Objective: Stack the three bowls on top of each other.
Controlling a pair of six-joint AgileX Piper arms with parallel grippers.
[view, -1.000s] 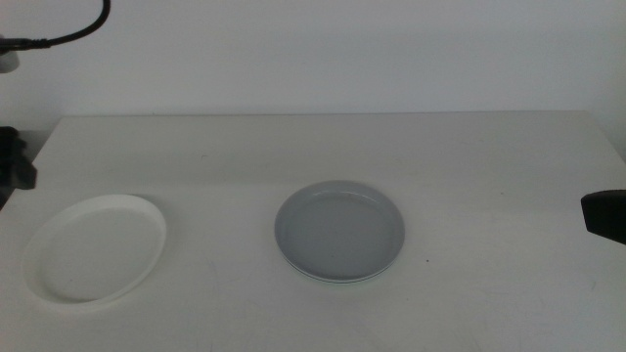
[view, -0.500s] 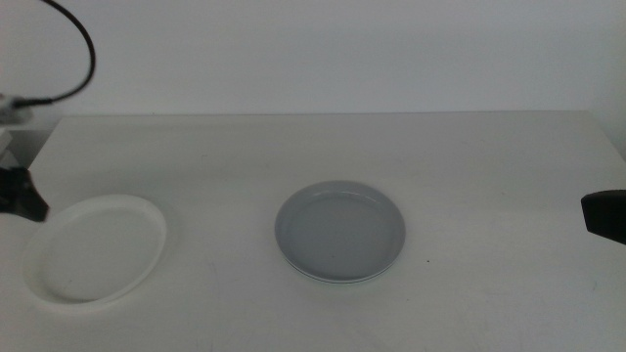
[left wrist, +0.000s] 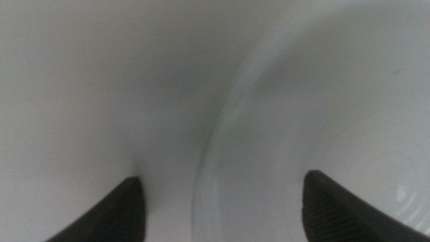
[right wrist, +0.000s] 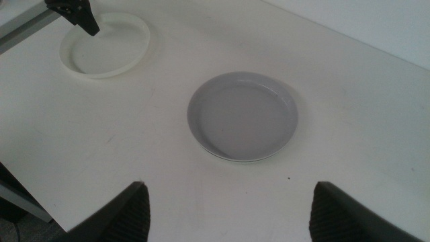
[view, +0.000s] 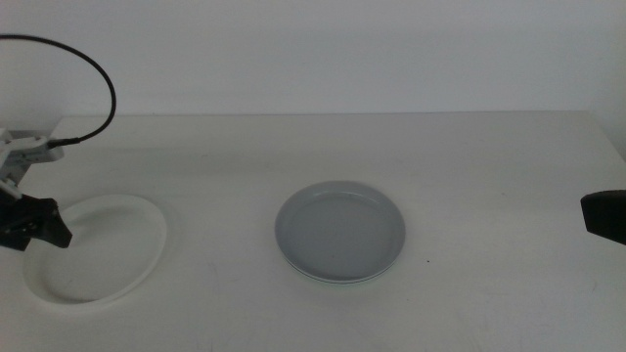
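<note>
The left hand (view: 34,227) hangs low over the tabletop's left edge, above the left rim of the white bowl (view: 98,249). Its two dark jaws stand released and wide apart. In the left wrist view the rim (left wrist: 222,128) curves up between them, one jaw over the bare tabletop (left wrist: 80,87) outside the bowl and the other over the bowl's inside. Whether either jaw touches the rim cannot be told. A black cable (view: 93,78) loops up from the arm behind the hand.

The white bowl lies flat near the tabletop's left edge, toward its front. Well apart from it, about the middle of the tabletop, lies the grey bowl (view: 340,232). A thin pale rim (view: 323,279) shows under its front edge, so it sits on top of another dish; the colour of that lower one is too faint to name.

The right hand (right wrist: 228,202) waits at the tabletop's right edge, well clear of both bowls, its jaws also released and set wide. From its wrist view the grey bowl lies ahead between the jaws, the white bowl (right wrist: 106,44) beyond at the far corner, with the left hand (right wrist: 75,12) over it.
</note>
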